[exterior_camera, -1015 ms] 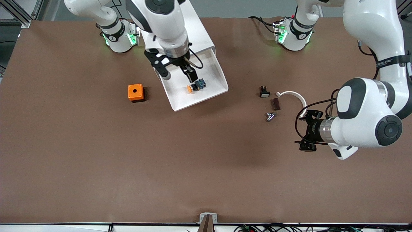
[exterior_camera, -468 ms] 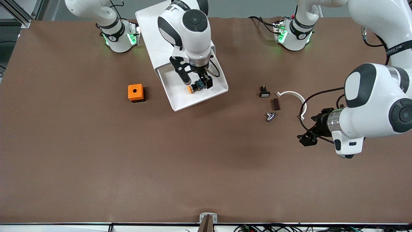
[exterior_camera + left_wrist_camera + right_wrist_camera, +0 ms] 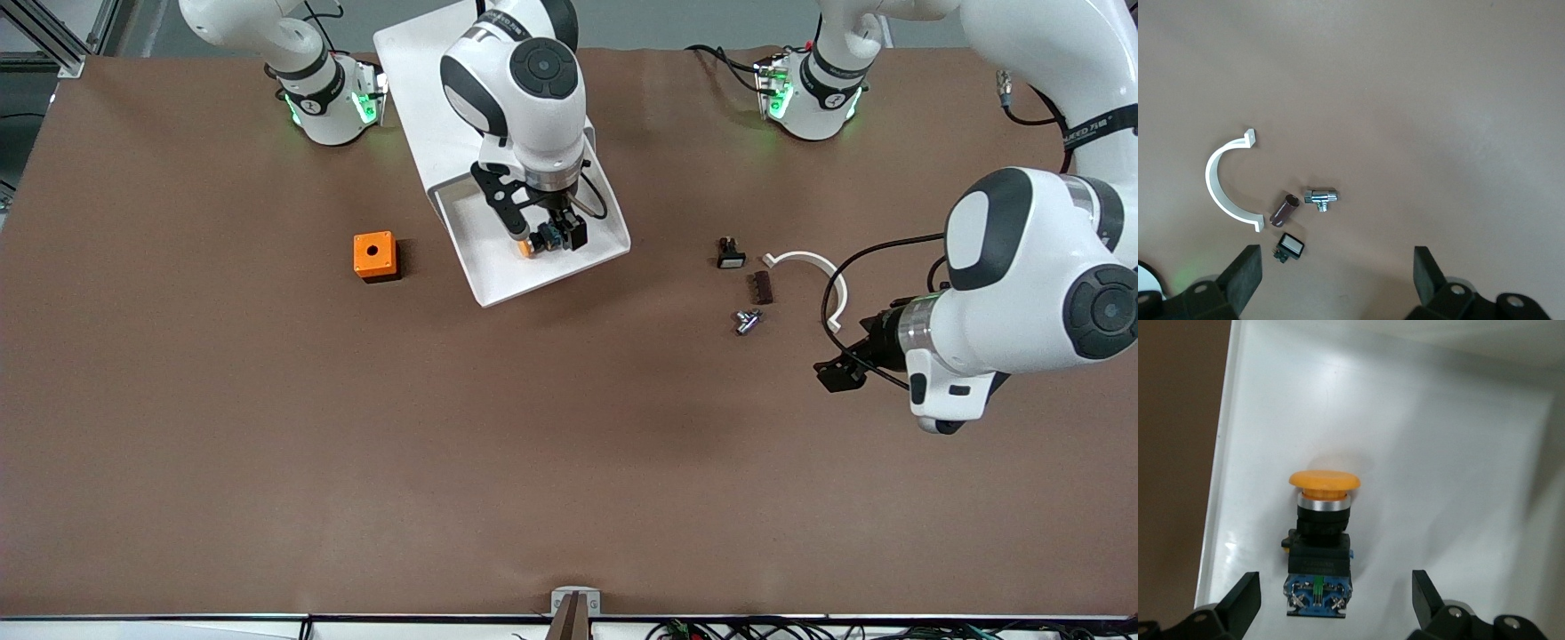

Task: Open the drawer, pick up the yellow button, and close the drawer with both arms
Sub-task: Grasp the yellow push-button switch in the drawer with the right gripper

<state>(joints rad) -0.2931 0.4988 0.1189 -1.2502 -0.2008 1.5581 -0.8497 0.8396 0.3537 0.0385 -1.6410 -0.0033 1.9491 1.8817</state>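
Change: over the last second we see the right claw (image 3: 545,236) drop from above the drawer (image 3: 569,267) down into it, so that its fingers now straddle the button (image 3: 544,238).
Right claw: spread wide, nothing gripped; in its wrist view one finger (image 3: 1239,601) stands on each side of the button (image 3: 1320,543) with clear gaps.
Button: lying on its side on the drawer floor (image 3: 1438,453), orange cap toward the right arm's end of the worktop, blue terminal end toward the left arm's end.
Drawer: pulled well out of the white cabinet (image 3: 418,80), so we judge the opening step done.
Meaning: we judge the take step is at the pre-grasp point; closing the fingers on the black body looks like the next move.
Left claw: hovers over bare worktop (image 3: 533,444) toward the left arm's end, having shifted a little in the last second; fingers (image 3: 1241,277) parted and empty, so we take this arm as waiting.
Worktop: a brown cover, flat and matte.
Other parts: an orange cube (image 3: 374,256) with a hole beside the drawer; a small black part (image 3: 730,253), a white curved clip (image 3: 813,267), a dark brown piece (image 3: 761,287) and a metal fitting (image 3: 747,321) grouped near the left claw.
Room: grey floor and metal framing at the edges.
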